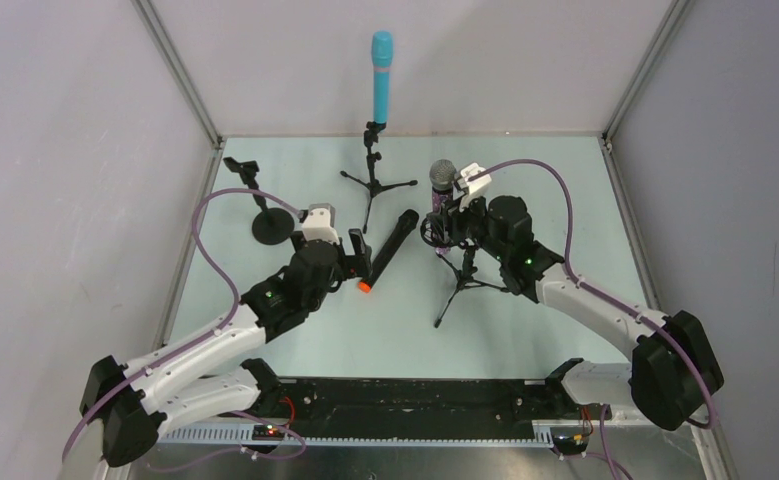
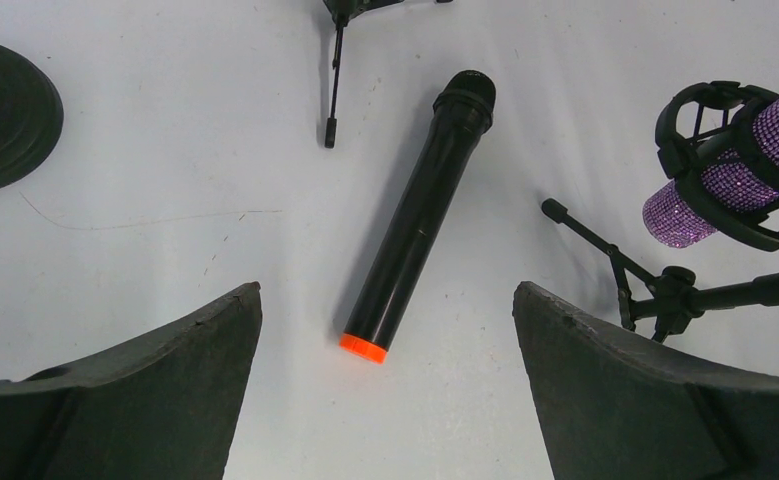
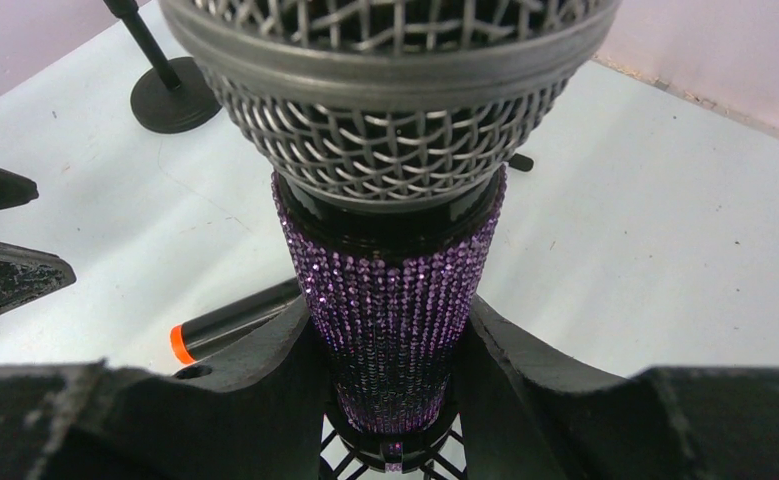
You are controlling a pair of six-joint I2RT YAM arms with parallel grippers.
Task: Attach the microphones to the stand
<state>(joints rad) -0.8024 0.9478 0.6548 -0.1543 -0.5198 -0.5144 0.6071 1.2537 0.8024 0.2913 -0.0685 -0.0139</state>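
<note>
My right gripper (image 3: 390, 372) is clenched low on the barrel of the purple glitter mic (image 3: 390, 290), whose tail sits inside the shock-mount cradle (image 2: 700, 100) of the near-right tripod stand (image 1: 462, 285); I'd press along the barrel's own line, gently, because that light tripod looks tippy, and let go only once it is seated. My left gripper (image 2: 387, 295) hangs released over the black mic (image 2: 417, 215), which lies flat mid-table with its orange end towards me; a tripod leg lies just right of it. Far left, the round-base stand (image 1: 270, 222) shows a bare clip; farthest back, the turquoise mic (image 1: 381, 75) stands upright in its own tripod.
</note>
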